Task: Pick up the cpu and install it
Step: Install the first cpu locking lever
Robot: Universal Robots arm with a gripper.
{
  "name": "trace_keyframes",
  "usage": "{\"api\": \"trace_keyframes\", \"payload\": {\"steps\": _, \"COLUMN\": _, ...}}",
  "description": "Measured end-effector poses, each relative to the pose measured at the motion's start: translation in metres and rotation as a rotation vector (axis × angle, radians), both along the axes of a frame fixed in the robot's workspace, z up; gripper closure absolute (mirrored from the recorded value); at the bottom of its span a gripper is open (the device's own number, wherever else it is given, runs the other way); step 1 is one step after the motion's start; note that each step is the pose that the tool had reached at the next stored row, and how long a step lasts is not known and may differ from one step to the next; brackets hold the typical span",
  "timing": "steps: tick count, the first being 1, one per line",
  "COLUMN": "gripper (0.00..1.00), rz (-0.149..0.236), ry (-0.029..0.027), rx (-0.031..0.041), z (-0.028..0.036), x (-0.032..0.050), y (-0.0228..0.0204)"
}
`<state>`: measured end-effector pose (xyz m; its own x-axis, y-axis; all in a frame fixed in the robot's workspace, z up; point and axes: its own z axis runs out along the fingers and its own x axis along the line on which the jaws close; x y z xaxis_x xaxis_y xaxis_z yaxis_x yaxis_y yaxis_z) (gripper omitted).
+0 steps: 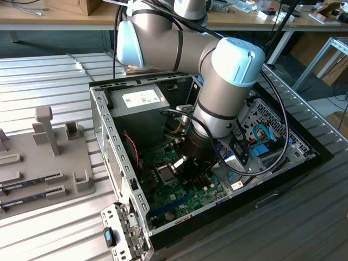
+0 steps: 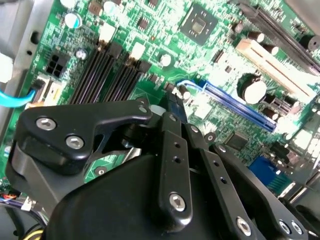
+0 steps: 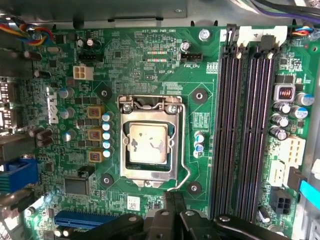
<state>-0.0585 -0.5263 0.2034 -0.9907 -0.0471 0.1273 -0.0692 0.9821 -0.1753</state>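
Hovering just beside the socket (image 3: 149, 176), the gripper (image 3: 173, 197) has its fingers pressed together, empty. The cpu (image 3: 146, 144) lies seated in that socket mid-motherboard (image 3: 150, 60), near the memory slots (image 3: 245, 125).

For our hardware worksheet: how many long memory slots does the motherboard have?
4 memory slots, parallel in two pairs to one side of the cpu, seen in the first wrist view. None seems hidden.

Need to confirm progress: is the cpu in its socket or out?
In. In the first wrist view the cpu lies flat inside the socket's metal frame on the green board.
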Motion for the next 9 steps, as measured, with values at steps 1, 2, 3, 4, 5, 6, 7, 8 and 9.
{"api": "trace_keyframes", "payload": {"steps": 1, "gripper": 0.9, "rz": 0.0, "ry": 0.0006, "rx": -0.0001, "z": 0.0, "x": 0.001, "y": -0.0008}}
{"api": "trace_keyframes", "payload": {"steps": 2, "gripper": 0.9, "rz": 0.0, "ry": 0.0008, "rx": -0.0002, "z": 0.0001, "x": 0.0017, "y": -0.0014}}
{"api": "trace_keyframes", "payload": {"steps": 3, "gripper": 0.9, "rz": 0.0, "ry": 0.0008, "rx": 0.0, "z": 0.0001, "x": 0.0017, "y": -0.0014}}
{"api": "trace_keyframes", "payload": {"steps": 4, "gripper": 0.9, "rz": 0.0, "ry": 0.0008, "rx": 0.0, "z": 0.0001, "x": 0.0017, "y": -0.0014}}
{"api": "trace_keyframes", "payload": {"steps": 5, "gripper": 0.9, "rz": 0.0, "ry": 0.0011, "rx": 0.0, "z": 0.0001, "x": 0.0026, "y": -0.0014}}
{"api": "trace_keyframes", "payload": {"steps": 6, "gripper": 0.9, "rz": 0.0, "ry": 0.002, "rx": 0.0, "z": 0.0001, "x": 0.004, "y": -0.0015}}
{"api": "trace_keyframes", "payload": {"steps": 7, "gripper": 0.9, "rz": 0.0, "ry": 0.0032, "rx": -0.0001, "z": 0.0001, "x": 0.0054, "y": -0.0015}}
{"api": "trace_keyframes", "payload": {"steps": 8, "gripper": 0.9, "rz": 0.0, "ry": 0.0047, "rx": -0.0002, "z": 0.0001, "x": 0.0073, "y": -0.0011}}
{"api": "trace_keyframes", "payload": {"steps": 9, "gripper": 0.9, "rz": 0.0, "ry": 0.0047, "rx": 0.0, "z": 0.0, "x": 0.0074, "y": 0.0}}
